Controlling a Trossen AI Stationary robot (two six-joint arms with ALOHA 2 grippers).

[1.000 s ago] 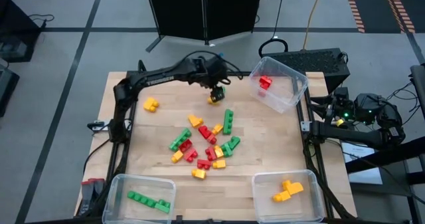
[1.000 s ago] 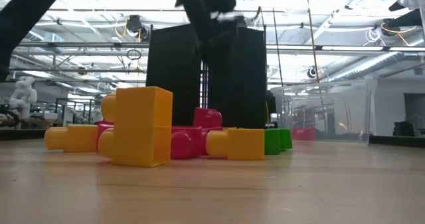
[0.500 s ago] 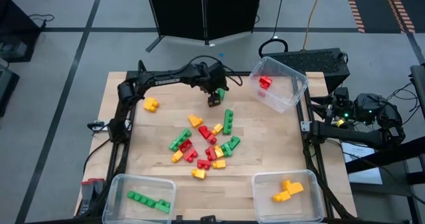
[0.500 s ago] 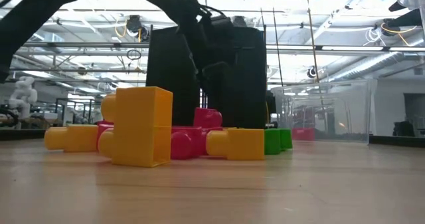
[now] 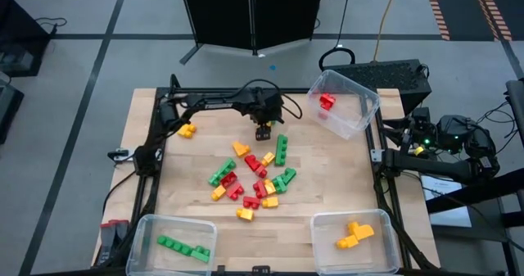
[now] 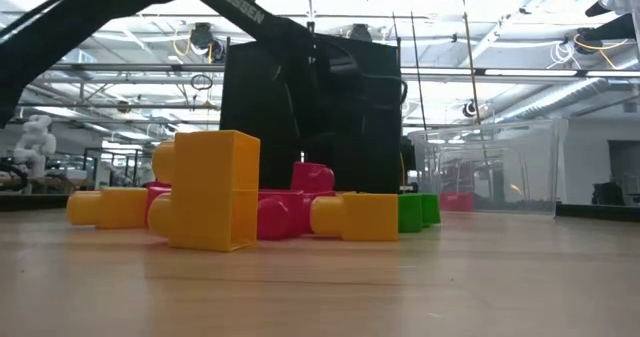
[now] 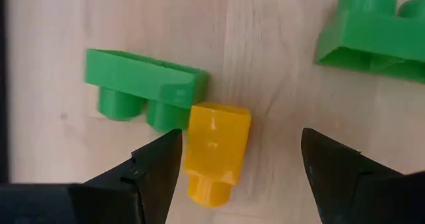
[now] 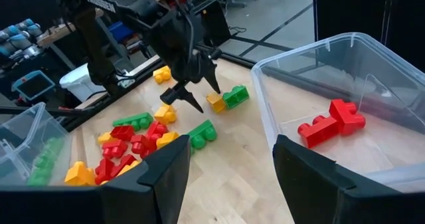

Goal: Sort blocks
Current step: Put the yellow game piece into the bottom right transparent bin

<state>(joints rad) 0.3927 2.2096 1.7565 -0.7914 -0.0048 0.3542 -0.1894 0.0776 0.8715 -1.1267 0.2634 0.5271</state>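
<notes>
Near the table's far middle a small yellow block (image 7: pixel 214 151) lies on its side, touching a green block (image 7: pixel 143 84); a longer green block (image 7: pixel 372 34) lies close by. My left gripper (image 7: pixel 240 147) is open just above the table, pointing steeply down, one finger on either side of the yellow block (image 8: pixel 216 103). Whether a finger touches it I cannot tell. In the high view the gripper (image 5: pixel 262 130) covers both blocks. Red, green and yellow blocks lie heaped (image 5: pixel 254 178) mid-table. My right gripper (image 8: pixel 232 174) waits open off the table's right edge.
A clear bin (image 5: pixel 360 112) at the far right holds a red block (image 5: pixel 327 101). A bin (image 5: pixel 146 231) at the near left holds green blocks, one (image 5: pixel 323 227) at the near right yellow ones. A lone yellow block (image 5: pixel 187 130) lies at the far left.
My left gripper has come down toward the table and a little toward its near edge, rolling at the wrist, and now straddles the yellow block. Its fingers have stayed apart. The blocks have not moved.
</notes>
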